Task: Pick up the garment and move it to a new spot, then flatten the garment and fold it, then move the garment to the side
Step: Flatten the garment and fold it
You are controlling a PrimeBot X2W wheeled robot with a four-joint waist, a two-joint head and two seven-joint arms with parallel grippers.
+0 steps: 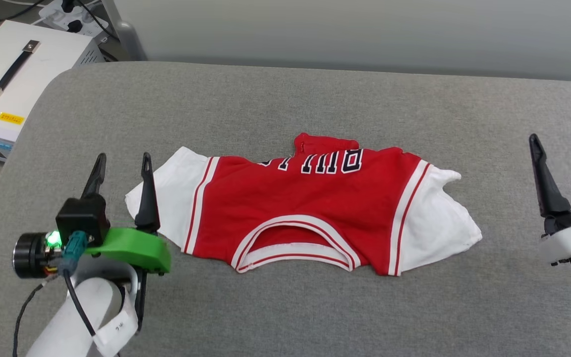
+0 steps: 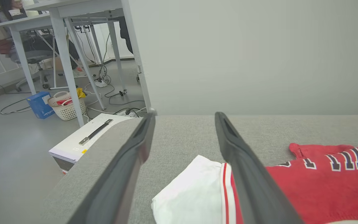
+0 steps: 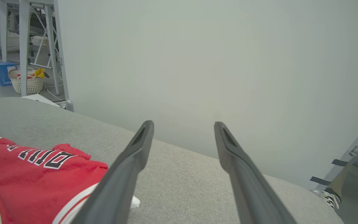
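The garment (image 1: 310,203), a red jersey with white short sleeves and black lettering, lies on the grey table (image 1: 285,99), its collar toward me and its far part folded over. My left gripper (image 1: 123,162) stands open at the jersey's left sleeve, its right finger over the sleeve's edge, holding nothing. From the left wrist, the white sleeve (image 2: 191,193) lies between and below the open left gripper (image 2: 185,115). My right gripper (image 1: 560,133) is open at the far right, apart from the right sleeve. The right wrist view has the jersey (image 3: 26,174) to the left of the open right gripper (image 3: 183,123).
A white box with a black handle (image 1: 13,74) sits off the table's left edge. A pale wall (image 1: 365,29) stands behind the table. In the left wrist view, desks, cables and a basket (image 2: 67,105) are on the floor beyond.
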